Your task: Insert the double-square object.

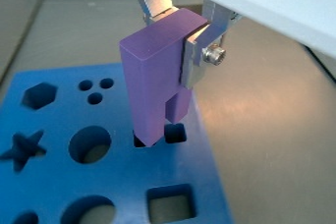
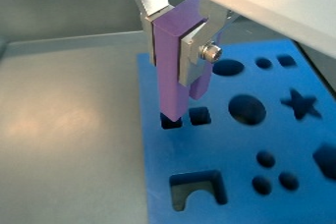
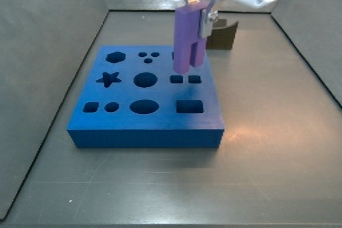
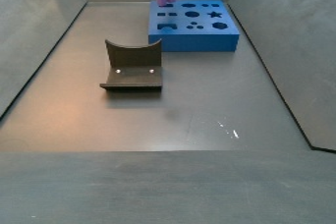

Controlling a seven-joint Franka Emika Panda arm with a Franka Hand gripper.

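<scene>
One dbl-square object point(image 1: 155, 76) in tool point(image 1: 182, 22)

The double-square object point(image 1: 155, 71) looks matt, smooth lavender plastic; the gripper point(image 1: 184, 27) above the blue board clamps it with brushed silver metal fingers point(image 2: 199, 43); the blue board point(image 3: 144, 122) seems matt plastic; the floor point(image 4: 171, 120) gleams dully like metal.

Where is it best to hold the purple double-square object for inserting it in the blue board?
Near its top, from above, as the gripper does now: the double-square object stands upright, flat sides in the fingers, prongs free over the blue board's square holes.
</scene>
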